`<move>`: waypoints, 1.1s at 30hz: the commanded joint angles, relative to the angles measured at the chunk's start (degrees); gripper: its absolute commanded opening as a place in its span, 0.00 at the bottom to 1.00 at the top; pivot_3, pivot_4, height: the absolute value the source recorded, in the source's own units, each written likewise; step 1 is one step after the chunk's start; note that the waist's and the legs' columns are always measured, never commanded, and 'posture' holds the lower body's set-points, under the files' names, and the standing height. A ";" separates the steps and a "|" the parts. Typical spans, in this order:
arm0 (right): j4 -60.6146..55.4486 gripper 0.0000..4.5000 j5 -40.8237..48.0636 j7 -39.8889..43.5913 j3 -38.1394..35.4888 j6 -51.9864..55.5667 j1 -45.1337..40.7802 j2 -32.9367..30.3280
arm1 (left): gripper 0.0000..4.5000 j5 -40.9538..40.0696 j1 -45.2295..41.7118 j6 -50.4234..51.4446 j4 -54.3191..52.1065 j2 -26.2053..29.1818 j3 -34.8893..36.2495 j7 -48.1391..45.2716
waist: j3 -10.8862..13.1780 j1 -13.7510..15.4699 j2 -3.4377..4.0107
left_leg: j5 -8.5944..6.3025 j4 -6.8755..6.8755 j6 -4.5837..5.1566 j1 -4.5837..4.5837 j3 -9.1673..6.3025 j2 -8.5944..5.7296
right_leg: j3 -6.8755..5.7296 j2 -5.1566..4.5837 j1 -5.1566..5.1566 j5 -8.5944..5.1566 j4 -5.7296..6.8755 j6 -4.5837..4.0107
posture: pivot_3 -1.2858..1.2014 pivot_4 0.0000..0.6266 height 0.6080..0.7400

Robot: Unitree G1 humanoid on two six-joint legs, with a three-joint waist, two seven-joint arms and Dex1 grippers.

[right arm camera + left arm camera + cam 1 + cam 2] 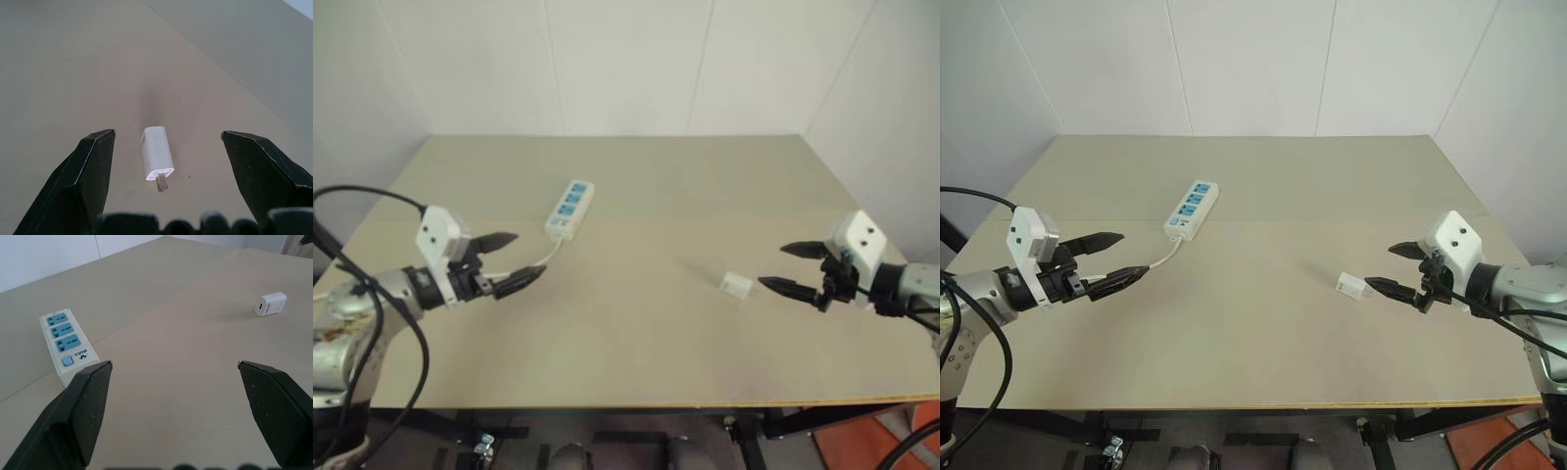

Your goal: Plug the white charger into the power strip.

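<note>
The white charger (1351, 286) lies flat on the table (1263, 352), on the robot's right side, well apart from the power strip (1192, 209), which sits on the left-centre w/ its thin cord (1167, 257) running toward the left arm.

The right gripper (1393, 267) is clearly the nearer one: its lower fingertip is just beside the charger, not touching. Its two black fingers are spread wide, w/ nothing between them yet. In the right wrist view the charger (157, 153) sits in the middle of the gap between both fingers, a bit ahead of them. Its long axis runs approx. along the gripper's pointing direction, slightly tilted, and the metal prongs (161, 182) point back toward the wrist. So the fingers would close across the short sides of the body, which looks like a good fit for a pinch.

The left gripper (508, 259) hovers near the switch end of the strip, also w/ fingers spread and empty; in the left wrist view the strip (68, 345) lies off to one side of the gap.

Judgement: the task is at the start, nothing is plugged. The next move probably needs the right arm to go forward and down a little, then close. Because the prongs face the wrist, some re-orientation may be needed before the insertion.
</note>
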 commanded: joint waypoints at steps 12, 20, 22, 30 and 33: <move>-0.76 0.91 0.09 0.27 -2.18 -0.68 0.46 -1.92 | 1.00 0.10 2.10 -1.15 -0.37 2.65 3.88 -1.23 | 0.00 -0.02 0.00 | 0.00 0.00 0.00 0.01 0.00 0.01 | 0.00 0.00 0.00 0.00 0.00 0.00 | 0.52 0.24 1.00; -0.72 0.91 -0.04 -1.16 -0.18 -0.58 -1.40 0.31 | 1.00 6.86 -8.04 -3.49 6.03 -4.39 -3.13 9.20 | 0.00 0.27 0.00 | 0.00 0.05 0.00 0.00 -0.02 -0.02 | -0.02 0.00 0.05 0.01 0.00 0.01 | 0.52 0.24 1.00; -0.29 0.91 -0.13 -1.45 0.36 -0.78 -2.36 0.84 | 1.00 10.92 -13.55 -5.24 11.33 -8.66 -6.66 13.67 | 0.00 0.53 -0.01 | 0.00 0.08 0.00 0.01 -0.03 -0.09 | -0.03 -0.07 0.10 0.03 -0.01 0.03 | 0.52 0.24 1.00; 0.39 0.91 -0.46 -1.88 2.11 -0.67 -5.14 1.97 | 1.00 23.17 -32.36 -17.18 42.08 -22.20 -11.45 27.82 | -0.02 0.42 -0.05 | 0.00 0.11 0.00 -0.14 -0.09 -0.19 | -0.04 -0.09 0.00 0.07 -0.04 0.07 | 0.52 0.24 1.00; 0.35 0.91 -0.49 -1.91 2.30 -0.49 -5.79 2.15 | 1.00 25.35 -37.67 -22.75 53.62 -25.02 -11.43 30.32 | -0.01 0.15 -0.05 | 0.00 0.11 0.01 -0.14 -0.10 -0.21 | -0.03 -0.10 -0.01 0.07 -0.01 0.08 | 0.52 0.24 1.00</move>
